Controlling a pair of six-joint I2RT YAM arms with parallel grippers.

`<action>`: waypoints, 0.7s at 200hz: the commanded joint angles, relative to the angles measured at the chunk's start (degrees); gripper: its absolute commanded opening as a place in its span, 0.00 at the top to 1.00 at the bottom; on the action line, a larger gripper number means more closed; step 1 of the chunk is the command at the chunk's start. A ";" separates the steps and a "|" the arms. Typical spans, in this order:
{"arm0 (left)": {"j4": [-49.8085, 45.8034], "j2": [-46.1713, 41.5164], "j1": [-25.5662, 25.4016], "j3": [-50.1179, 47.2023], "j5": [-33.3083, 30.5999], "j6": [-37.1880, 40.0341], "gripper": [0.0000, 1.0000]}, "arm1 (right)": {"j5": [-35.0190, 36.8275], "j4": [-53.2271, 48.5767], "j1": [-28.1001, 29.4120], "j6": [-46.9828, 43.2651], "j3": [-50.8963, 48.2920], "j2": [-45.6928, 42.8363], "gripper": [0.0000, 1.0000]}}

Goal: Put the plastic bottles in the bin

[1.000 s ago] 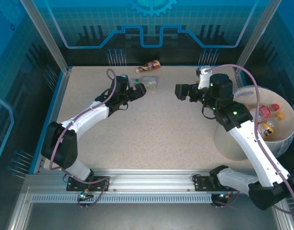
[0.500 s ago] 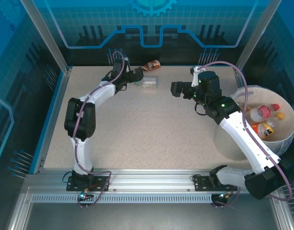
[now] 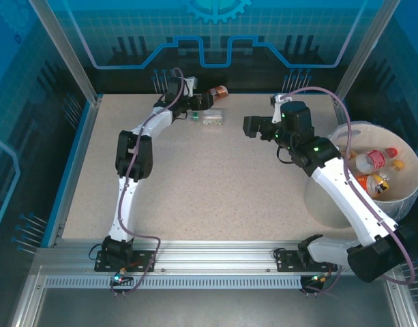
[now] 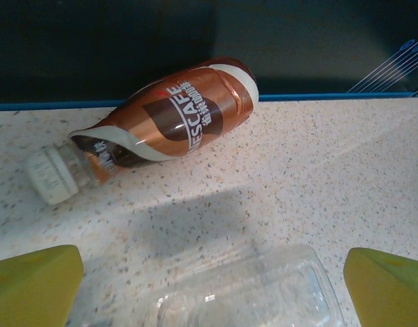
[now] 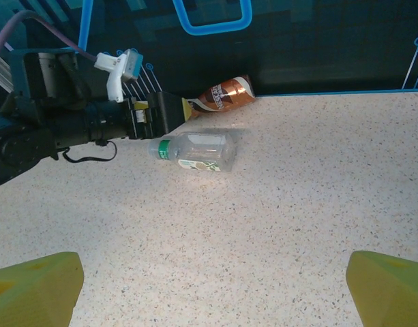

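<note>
My left gripper [image 3: 199, 106], jaws wide, hovers at the far edge of the table [image 3: 215, 184]. The clear bottle [image 4: 243, 296] lies just under it, long axis running finger to finger. The brown bottle [image 4: 174, 116] lies beyond, likewise crosswise, close to the back wall [image 4: 195, 41], so I have little room. The right gripper [image 3: 248, 127], also wide, is farther away. The bin [image 3: 362, 127] stands at far right.
</note>
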 commanded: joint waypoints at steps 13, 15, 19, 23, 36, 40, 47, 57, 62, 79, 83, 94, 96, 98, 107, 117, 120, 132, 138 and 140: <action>-14.83 10.80 0.65 18.65 9.47 -0.38 0.01 | 0.98 -0.60 0.85 -0.10 0.45 0.32 0.00; -15.73 11.19 0.65 19.41 9.80 -0.34 0.01 | 0.99 -0.58 0.79 -0.12 0.44 0.23 0.00; -16.87 11.93 0.65 20.58 10.37 -0.25 0.01 | 1.09 -0.61 0.81 -0.11 0.38 0.29 0.00; -17.53 12.25 0.65 21.00 10.98 -0.24 0.01 | 1.14 -0.55 0.82 -0.22 0.35 0.22 0.00; -17.32 11.16 0.65 18.49 12.65 0.15 0.01 | 1.23 -0.62 0.81 -0.29 0.27 0.21 0.00; -16.61 10.43 0.65 16.85 13.17 0.21 0.01 | 1.24 -0.61 0.82 -0.33 0.31 0.10 0.00; -14.89 8.83 0.65 13.76 14.05 0.48 0.02 | 1.23 -0.59 0.79 -0.32 0.35 0.12 0.00; -12.68 6.16 0.65 8.96 14.74 1.09 0.02 | 1.23 -0.72 0.81 -0.40 0.40 0.04 0.00; -11.70 4.83 0.65 6.79 14.96 1.40 0.03 | 1.25 -0.76 0.78 -0.34 0.44 -0.03 0.00; -10.40 1.61 0.62 1.48 15.44 3.13 0.05 | 1.29 -0.71 0.86 -0.41 0.45 -0.16 0.00; -10.65 1.08 0.63 0.85 15.69 3.61 0.06 | 1.23 -0.72 0.78 -0.42 0.44 -0.15 0.00; -11.97 0.12 0.56 -0.52 16.10 5.01 0.07 | 1.14 -0.74 0.82 -0.39 0.44 -0.31 0.00; -12.23 -0.07 0.56 -0.72 16.18 5.23 0.08 | 1.14 -0.72 0.78 -0.41 0.40 -0.25 0.00; -12.47 -0.19 0.56 -0.88 16.20 5.50 0.08 | 1.14 -0.76 0.81 -0.37 0.36 -0.24 0.00; -13.75 -0.89 0.27 -1.93 15.98 6.66 0.09 | 1.28 -0.81 0.80 -0.32 0.33 -0.35 0.00; -14.34 -1.92 -0.08 -3.71 15.11 7.99 0.09 | 1.36 -0.85 0.82 -0.32 0.18 -0.50 0.00; -14.37 -2.34 -0.25 -4.41 14.81 8.29 0.09 | 1.36 -0.86 0.78 -0.33 0.13 -0.57 0.00; -13.75 -4.29 -1.02 -7.53 12.76 9.65 0.09 | 1.42 -0.89 0.82 -0.21 0.00 -0.75 0.00; -13.18 -5.45 -1.46 -9.57 11.32 10.26 0.09 | 1.54 -0.98 0.81 -0.20 -0.08 -0.93 0.00; -12.88 -5.81 -1.63 -10.12 10.85 10.43 0.09 | 1.57 -0.98 0.82 -0.23 -0.08 -0.93 0.00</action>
